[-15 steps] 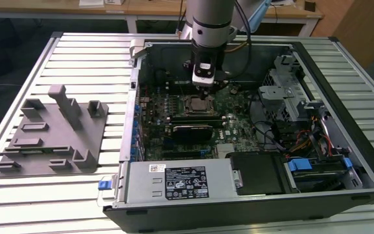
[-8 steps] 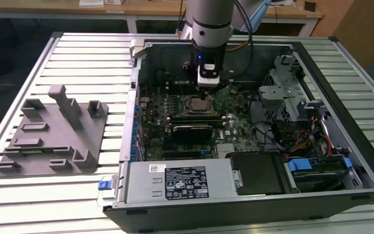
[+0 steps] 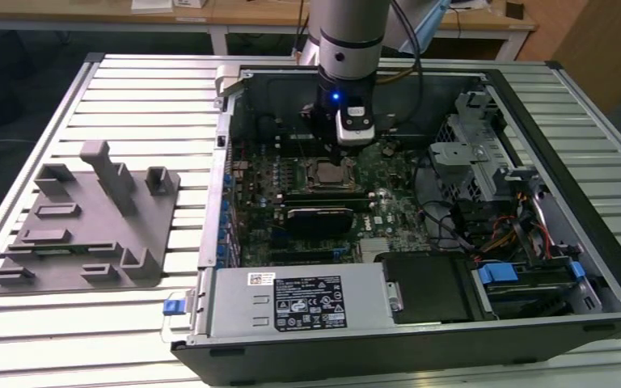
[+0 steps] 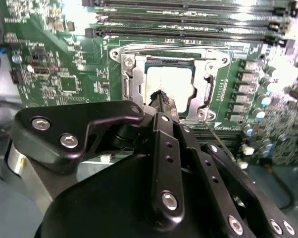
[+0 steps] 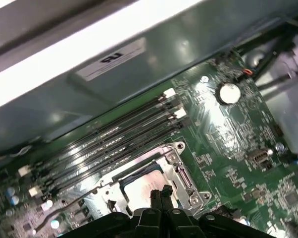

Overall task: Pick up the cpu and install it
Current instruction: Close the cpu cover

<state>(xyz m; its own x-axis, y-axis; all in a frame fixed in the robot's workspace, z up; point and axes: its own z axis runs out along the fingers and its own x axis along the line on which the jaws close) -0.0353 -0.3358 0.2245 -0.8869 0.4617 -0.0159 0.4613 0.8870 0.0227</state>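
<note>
We judge the install step nearly done: the cpu [image 4: 170, 82] seems to lie flat in the socket [image 4: 126, 85] near the middle of the circuit board [image 3: 391, 182]. Our claw [image 4: 161, 96] hangs right over it, fingers [image 4: 165, 134] clenched together with nothing between them. The next move calls for a straight lift, clear of that socket

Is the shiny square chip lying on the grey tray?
No, the cpu lies inside the metal-framed socket on the green board, right by the claw.
</note>
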